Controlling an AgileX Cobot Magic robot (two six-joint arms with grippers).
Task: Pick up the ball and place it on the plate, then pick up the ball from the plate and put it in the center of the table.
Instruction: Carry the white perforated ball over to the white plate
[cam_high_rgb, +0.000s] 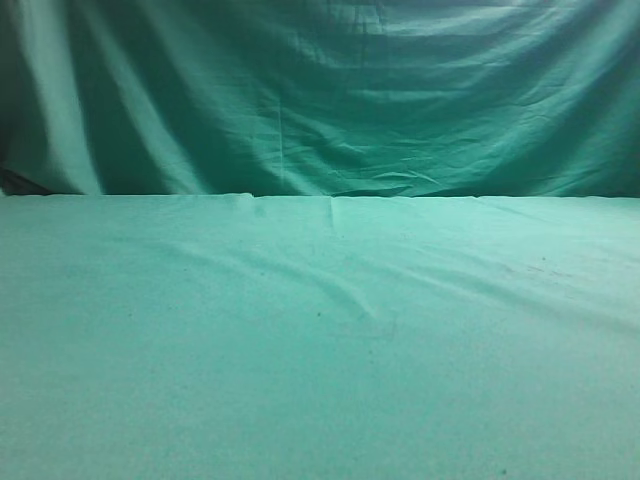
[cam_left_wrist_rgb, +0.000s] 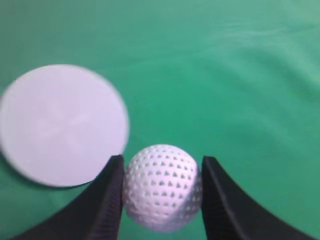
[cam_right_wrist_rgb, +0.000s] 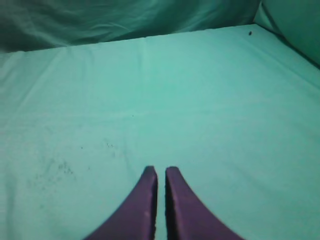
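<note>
In the left wrist view the white dimpled ball (cam_left_wrist_rgb: 161, 187) sits between the two black jaws of my left gripper (cam_left_wrist_rgb: 162, 159), which is shut on it. The round white plate (cam_left_wrist_rgb: 62, 125) lies on the green table (cam_left_wrist_rgb: 230, 85) to the left of the ball, just beyond the left jaw, and looks blurred. My right gripper (cam_right_wrist_rgb: 160, 171) is shut and empty over bare green cloth. The exterior view shows only the table (cam_high_rgb: 320, 350); neither gripper, the ball nor the plate is in it.
The draped green backdrop curtain (cam_high_rgb: 320, 90) hangs behind the table's far edge and also shows in the right wrist view (cam_right_wrist_rgb: 125, 17). The cloth has soft wrinkles and a few dark specks (cam_right_wrist_rgb: 60, 167).
</note>
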